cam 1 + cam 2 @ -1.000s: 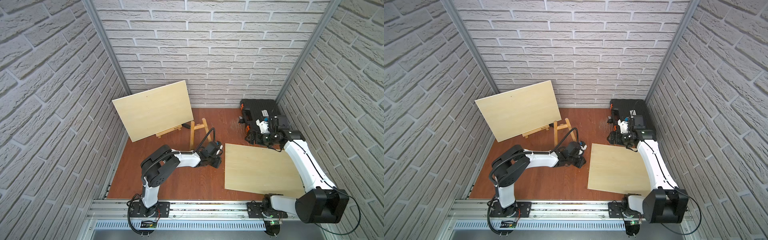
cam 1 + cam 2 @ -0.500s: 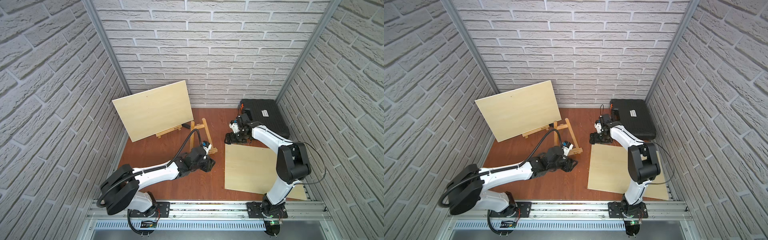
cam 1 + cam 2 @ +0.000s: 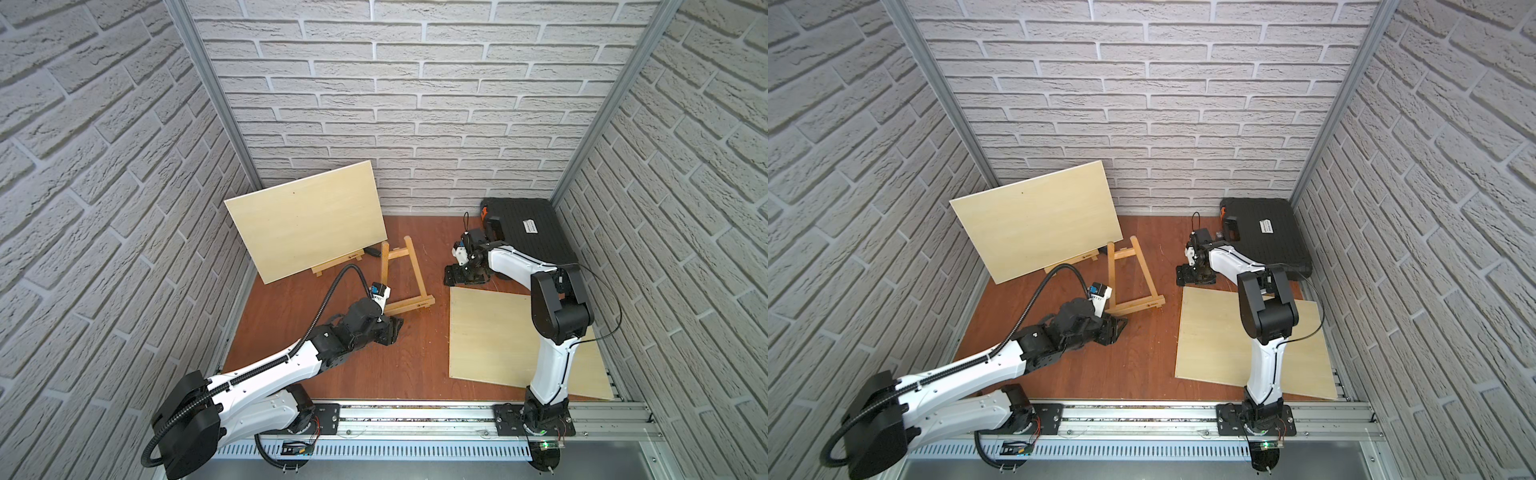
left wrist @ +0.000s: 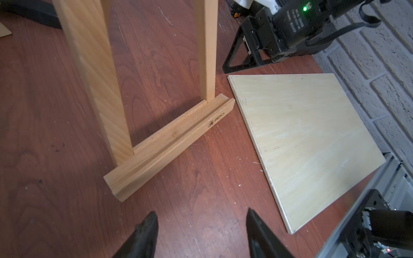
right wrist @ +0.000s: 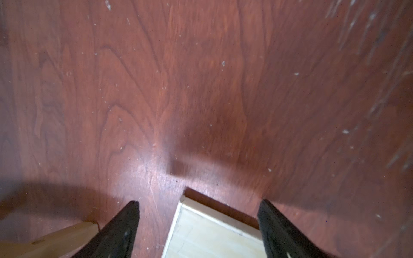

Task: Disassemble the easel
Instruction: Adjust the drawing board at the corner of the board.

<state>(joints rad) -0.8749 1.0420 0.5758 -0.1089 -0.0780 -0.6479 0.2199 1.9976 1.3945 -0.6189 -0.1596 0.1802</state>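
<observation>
Left wrist view showed the left gripper with its jaws parted about halfway and nothing between them. Only bare table lay under the two dark fingers, just short of the near end of the easel's grooved ledge.

In a top view, taking the table's middle as the dial, the easel stood upright near the centre, a little toward 11 o'clock, with no panel on it. A pale board lay flat at about 4 o'clock, close beside the frame. The left gripper sat at 7 o'clock of the ledge, close to it but not touching.

The right gripper hung at 3 o'clock of the easel. The right wrist view showed its jaws spread wide and empty above the board's far corner.

A second easel at 10 o'clock carried its own panel, and a black case lay at 2 o'clock.

Judging from this, the board step looked finished for the central easel, and the frame itself was the step in hand. The next move would call for one gripper to close on a leg or on the ledge, and probably for the other to steady the frame, which looked light enough to tip.
</observation>
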